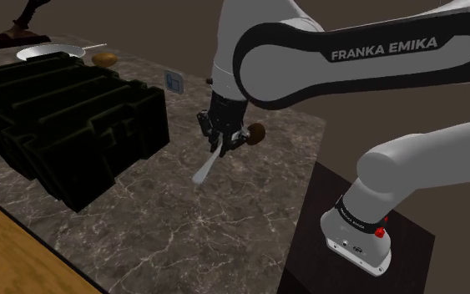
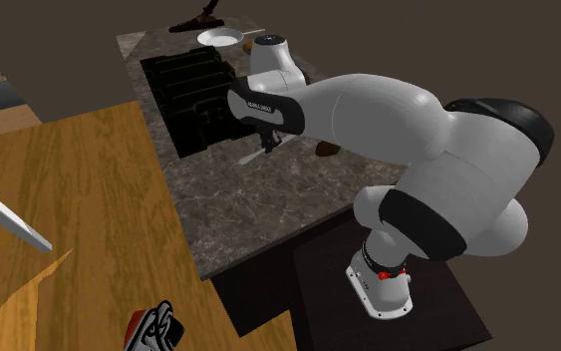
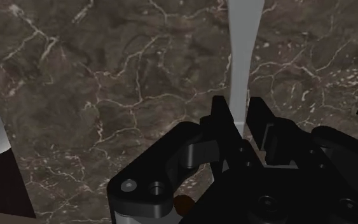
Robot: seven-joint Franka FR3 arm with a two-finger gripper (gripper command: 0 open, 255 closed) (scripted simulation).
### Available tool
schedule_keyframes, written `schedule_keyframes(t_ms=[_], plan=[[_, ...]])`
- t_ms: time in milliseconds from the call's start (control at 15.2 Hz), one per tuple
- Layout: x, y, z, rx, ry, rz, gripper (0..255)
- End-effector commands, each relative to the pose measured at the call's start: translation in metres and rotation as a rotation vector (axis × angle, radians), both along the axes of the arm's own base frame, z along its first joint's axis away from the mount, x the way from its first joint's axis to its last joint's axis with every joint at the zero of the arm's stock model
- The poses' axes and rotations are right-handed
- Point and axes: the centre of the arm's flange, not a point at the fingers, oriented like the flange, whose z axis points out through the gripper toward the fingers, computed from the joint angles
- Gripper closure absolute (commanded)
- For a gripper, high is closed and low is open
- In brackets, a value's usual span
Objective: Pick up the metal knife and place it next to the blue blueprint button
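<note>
Black fingers of the gripper pinch the pale knife by one end near the middle of the shoulder view, so it could slip out (the hold looks thin) before reaching the blue button up and left of it.

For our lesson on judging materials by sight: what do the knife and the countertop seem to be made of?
The knife is plain pale grey, smooth and matte; possibly metal, though no shine confirms it. The countertop looks like dark brown marble, judging by its pale branching veins.
</note>
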Motion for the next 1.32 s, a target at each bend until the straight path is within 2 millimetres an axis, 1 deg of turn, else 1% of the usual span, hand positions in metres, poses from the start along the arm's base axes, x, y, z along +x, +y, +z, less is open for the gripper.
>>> schedule_keyframes(t_ms=[0, 594, 660, 1254], plan=[[0.001, 0.001, 0.010, 0.000, 0.000, 0.000, 255], [0.001, 0.001, 0.057, 0.000, 0.000, 0.000, 255], [0.001, 0.001, 0.059, 0.000, 0.000, 0.000, 255], [0.109, -0.048, 0.059, 0.000, 0.000, 0.000, 255]])
